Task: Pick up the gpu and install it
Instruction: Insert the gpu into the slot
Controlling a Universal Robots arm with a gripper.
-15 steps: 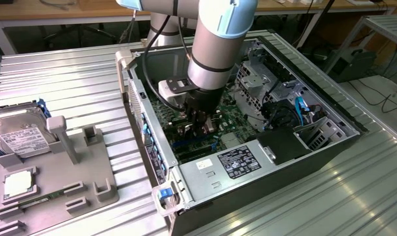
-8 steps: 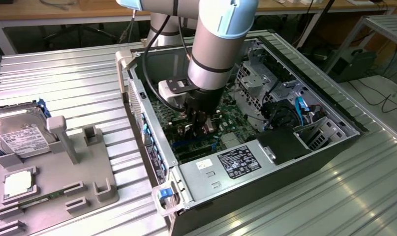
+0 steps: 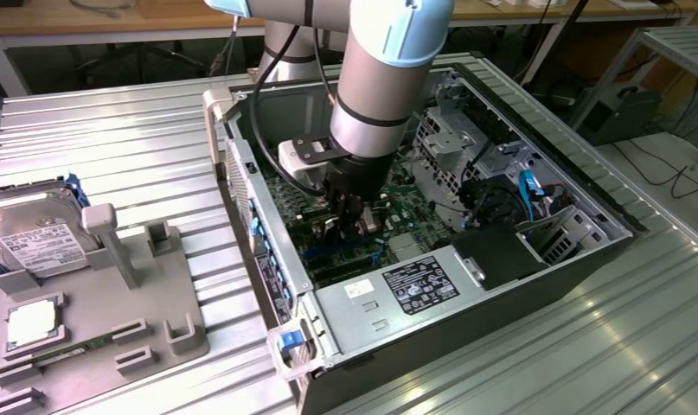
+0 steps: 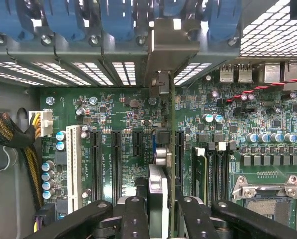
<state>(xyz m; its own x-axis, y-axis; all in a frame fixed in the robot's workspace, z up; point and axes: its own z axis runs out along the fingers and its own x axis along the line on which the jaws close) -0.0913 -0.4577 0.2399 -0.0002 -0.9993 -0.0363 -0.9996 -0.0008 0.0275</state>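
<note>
Inside the case, the fingers clamped the gpu edge-on, seemingly over a slot; seating wanted it kept square.

Single grey arm reaching steeply downward, wrist close to vertical; black gripper pointing straight down; two dark fingers set narrowly apart, clamped on either side of the gpu, held edge-on between them
</note>
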